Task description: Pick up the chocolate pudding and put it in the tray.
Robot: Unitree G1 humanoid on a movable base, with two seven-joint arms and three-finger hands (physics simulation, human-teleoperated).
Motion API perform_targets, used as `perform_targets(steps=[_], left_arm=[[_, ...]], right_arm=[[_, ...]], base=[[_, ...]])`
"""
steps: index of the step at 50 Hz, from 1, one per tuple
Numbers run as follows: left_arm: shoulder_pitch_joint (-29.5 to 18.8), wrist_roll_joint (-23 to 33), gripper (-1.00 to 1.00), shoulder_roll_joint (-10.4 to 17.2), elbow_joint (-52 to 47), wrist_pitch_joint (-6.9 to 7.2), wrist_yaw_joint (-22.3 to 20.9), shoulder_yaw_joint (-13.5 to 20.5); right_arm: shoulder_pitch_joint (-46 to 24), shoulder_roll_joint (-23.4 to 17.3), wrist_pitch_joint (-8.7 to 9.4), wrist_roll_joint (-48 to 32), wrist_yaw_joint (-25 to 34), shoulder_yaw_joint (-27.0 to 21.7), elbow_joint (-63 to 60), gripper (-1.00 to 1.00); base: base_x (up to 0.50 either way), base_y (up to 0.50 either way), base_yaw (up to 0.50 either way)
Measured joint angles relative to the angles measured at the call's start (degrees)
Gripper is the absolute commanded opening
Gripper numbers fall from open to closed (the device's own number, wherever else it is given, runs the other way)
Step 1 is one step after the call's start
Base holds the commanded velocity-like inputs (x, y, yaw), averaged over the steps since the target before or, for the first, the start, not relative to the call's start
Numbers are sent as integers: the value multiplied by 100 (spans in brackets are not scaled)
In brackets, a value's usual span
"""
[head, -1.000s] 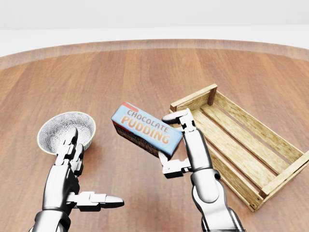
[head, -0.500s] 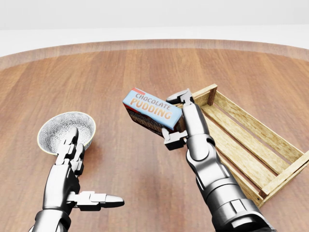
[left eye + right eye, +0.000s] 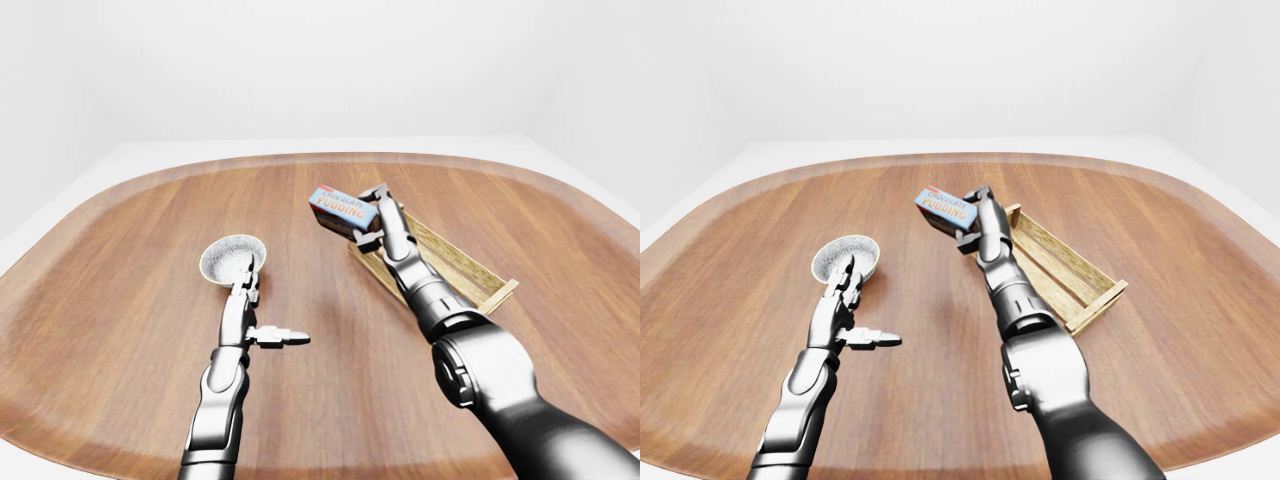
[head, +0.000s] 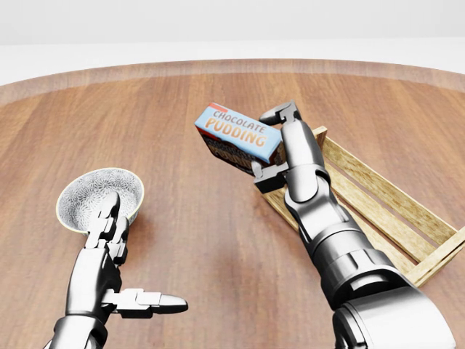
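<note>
Over the last second my right hand [image 4: 280, 142] has carried the chocolate pudding [image 4: 240, 137] up and toward one o'clock in the head view, and my fingers stay closed round its right end, holding it clear of the worktop [image 4: 218, 94]. The box now hangs just beside the far-left corner of the tray [image 4: 378, 193], so I judge the carry almost done, with only a short shift toward three o'clock left. My left hand [image 4: 109, 240] stays empty, fingers spread, just below the bowl [image 4: 76, 196].

Open tabletop [image 4: 218, 240] between bowl [image 4: 99, 198] and tray [image 4: 378, 200]
</note>
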Motion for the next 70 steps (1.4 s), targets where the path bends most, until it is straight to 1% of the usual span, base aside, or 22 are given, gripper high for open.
perform_targets(steps=[14, 20, 36, 48, 70], left_arm=[[-9, -12, 100, -2, 5, 17, 5, 5], [-5, -17, 100, -1, -14, 35, 8, 6], [-5, -21, 100, 1, 3, 24, 5, 7], [-1, -11, 100, 0, -17, 41, 0, -1], [-7, 2, 100, 1, 35, -3, -13, -1]], right_arm=[[-200, -229, 0, 151, -73, -232, 258, -100], [-219, -353, 0, 254, -108, -334, 318, -100], [-203, -678, 0, 475, -159, -525, 392, -100], [-113, -916, 0, 547, -214, -619, 422, -100], [234, -1213, 0, 548, -369, -741, 474, -100]], base=[[0, 0, 0], [0, 0, 0], [0, 0, 0], [0, 0, 0], [0, 0, 0]])
